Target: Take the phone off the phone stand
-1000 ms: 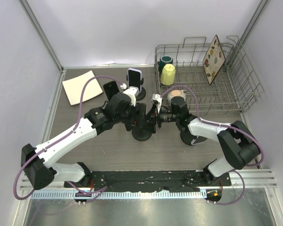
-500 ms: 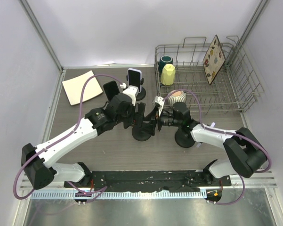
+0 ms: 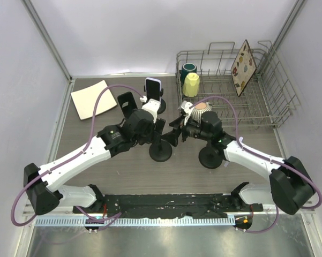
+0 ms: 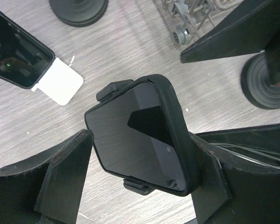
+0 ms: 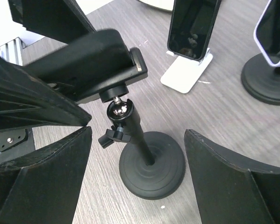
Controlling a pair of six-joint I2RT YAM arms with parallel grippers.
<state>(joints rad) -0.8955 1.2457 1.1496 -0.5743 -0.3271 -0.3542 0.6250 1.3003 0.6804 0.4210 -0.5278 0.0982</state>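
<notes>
The phone (image 4: 135, 137), dark-screened in a black case, sits tilted in the clamp of a black phone stand (image 5: 151, 170) with a round base (image 3: 161, 153) at the table's middle. In the left wrist view my left gripper (image 4: 140, 140) straddles the phone. Its right finger (image 4: 209, 177) touches the case edge, and a gap shows at its left finger (image 4: 65, 172). My right gripper (image 5: 137, 135) stands open short of the stand's pole, with its fingers (image 5: 42, 182) apart from it. In the top view both grippers (image 3: 169, 133) meet over the stand.
A white-cased phone (image 3: 153, 87) on a second round stand and a black phone on a white stand (image 3: 126, 100) are behind. Another black base (image 3: 211, 157) lies under the right arm. A cream pad (image 3: 93, 99) is back left. A wire rack (image 3: 268, 107) holding cups stands back right.
My left gripper's jaws have narrowed around the phone. The right gripper has opened a little wider, and its arm has swung out to the right.
</notes>
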